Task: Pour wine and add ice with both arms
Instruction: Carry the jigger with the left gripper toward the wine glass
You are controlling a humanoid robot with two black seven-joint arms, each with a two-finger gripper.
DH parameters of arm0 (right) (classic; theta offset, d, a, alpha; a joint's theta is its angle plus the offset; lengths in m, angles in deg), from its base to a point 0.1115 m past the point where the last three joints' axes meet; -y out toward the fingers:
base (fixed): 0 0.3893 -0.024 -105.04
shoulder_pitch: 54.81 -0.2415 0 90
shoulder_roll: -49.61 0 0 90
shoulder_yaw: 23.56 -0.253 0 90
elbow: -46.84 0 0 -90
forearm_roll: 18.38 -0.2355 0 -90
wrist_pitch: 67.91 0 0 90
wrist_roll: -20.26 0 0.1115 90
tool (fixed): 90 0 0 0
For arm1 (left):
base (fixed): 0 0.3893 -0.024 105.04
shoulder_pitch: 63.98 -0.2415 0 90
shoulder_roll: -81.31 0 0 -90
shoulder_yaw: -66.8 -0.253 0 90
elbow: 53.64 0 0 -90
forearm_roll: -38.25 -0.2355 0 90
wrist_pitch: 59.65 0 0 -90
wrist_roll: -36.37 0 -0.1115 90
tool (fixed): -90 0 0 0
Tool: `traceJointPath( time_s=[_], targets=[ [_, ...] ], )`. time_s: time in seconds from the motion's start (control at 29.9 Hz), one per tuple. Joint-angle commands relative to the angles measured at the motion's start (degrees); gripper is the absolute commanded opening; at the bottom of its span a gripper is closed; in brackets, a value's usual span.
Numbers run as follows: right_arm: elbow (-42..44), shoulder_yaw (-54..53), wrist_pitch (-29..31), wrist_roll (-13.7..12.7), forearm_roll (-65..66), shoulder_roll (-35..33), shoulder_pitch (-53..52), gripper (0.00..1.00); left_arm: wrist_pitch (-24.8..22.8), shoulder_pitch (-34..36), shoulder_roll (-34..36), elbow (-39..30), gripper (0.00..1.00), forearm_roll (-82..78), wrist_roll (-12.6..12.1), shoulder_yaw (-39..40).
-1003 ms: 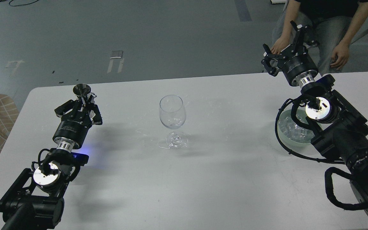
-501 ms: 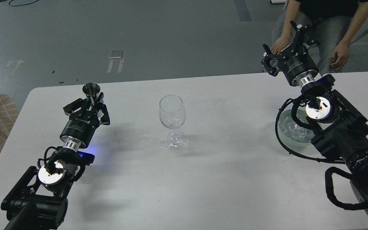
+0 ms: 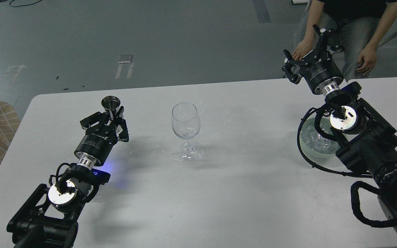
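Wine glass [image 3: 185, 129] stands upright and empty at the middle of my white table [image 3: 239, 199]. My left gripper [image 3: 115, 115] is clamped on a small steel cup [image 3: 111, 103], held to the glass's left and apart from it. My right gripper [image 3: 308, 51] hovers with fingers spread, holding nothing, past the far table edge. Ice [image 3: 317, 139] sits in a pale bowl [image 3: 306, 144] beneath my right arm.

Small print on both gripper bodies, illegible
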Motion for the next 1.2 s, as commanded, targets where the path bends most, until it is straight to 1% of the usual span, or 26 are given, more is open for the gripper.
traceJointPath(
  time_s=[0.0, 0.17, 0.37, 0.6, 1.17],
  targets=[
    [0.00, 0.00, 0.09, -0.03, 0.00, 0.09, 0.07, 1.00, 0.63, -0.05, 0.27, -1.22, 0.00, 0.00, -0.11, -0.09],
    [-0.09, 0.00, 0.09, -0.03, 0.00, 0.09, 0.25, 1.00, 1.16, -0.22, 1.06, -3.07, 0.00, 0.00, -0.63, -2.28],
    [-0.09, 0.00, 0.09, -0.29, 0.00, 0.00, 0.25, 1.00, 1.68, -0.66, 1.15, -4.65, 0.00, 0.00, -1.07, -2.46],
    [-0.09, 0.00, 0.09, -0.38, 0.00, 0.18, 0.25, 1.00, 1.95, -1.01, 1.15, -5.36, 0.00, 0.00, -1.16, -4.22],
    [0.00, 0.00, 0.00, -0.82, 0.00, 0.18, 0.07, 1.00, 1.95, -0.75, 0.36, -5.36, 0.00, -0.09, -1.16, -4.22]
  ],
)
